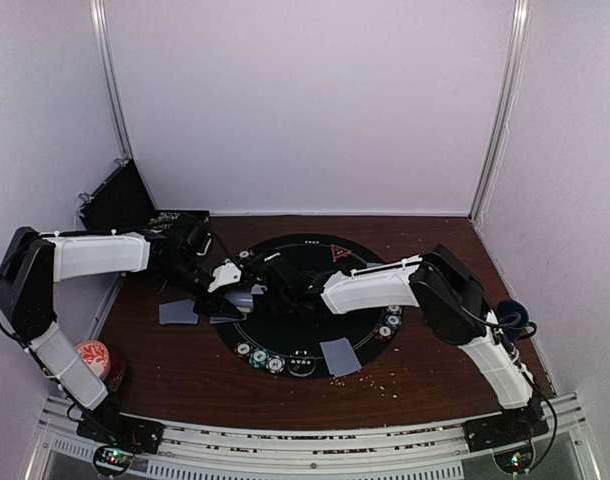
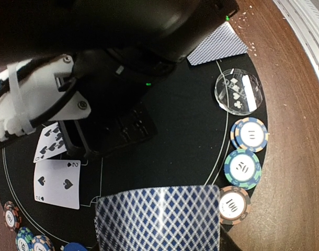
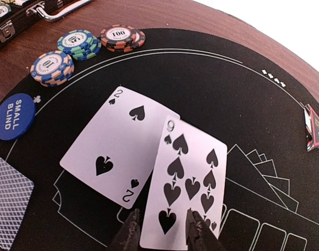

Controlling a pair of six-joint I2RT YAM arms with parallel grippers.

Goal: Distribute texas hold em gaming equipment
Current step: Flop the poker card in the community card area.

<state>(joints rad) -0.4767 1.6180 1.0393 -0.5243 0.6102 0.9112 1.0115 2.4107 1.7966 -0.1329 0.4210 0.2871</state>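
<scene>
White walls close in a brown table that carries a round black mat. From above, the left arm reaches the mat's left edge, the right arm its middle, and their dark bulk hides what lies beneath; only the wrist cameras show it.

The right wrist looks down on a two of spades and a nine of spades, both face up, the nine lapping over the two's edge. The right gripper stands over the nine's near edge with its jaws a little apart and nothing pinched. Whether its tips touch the card cannot be told. Ahead and to its left, three chip stacks line the mat's rim, with a blue Small Blind button nearer. Far to its right sits a red triangle marker. Bare mat lies ahead between them.

The left gripper is pinching a face-down card that fills the bottom of its own view; its fingers are out of sight there. Off to one side, rim chips and a clear round button follow the mat's edge, with bare wood just outside.

A loose card lies at the near rim. Only the top view shows another card off the mat and a red-topped can by the left arm's base.
</scene>
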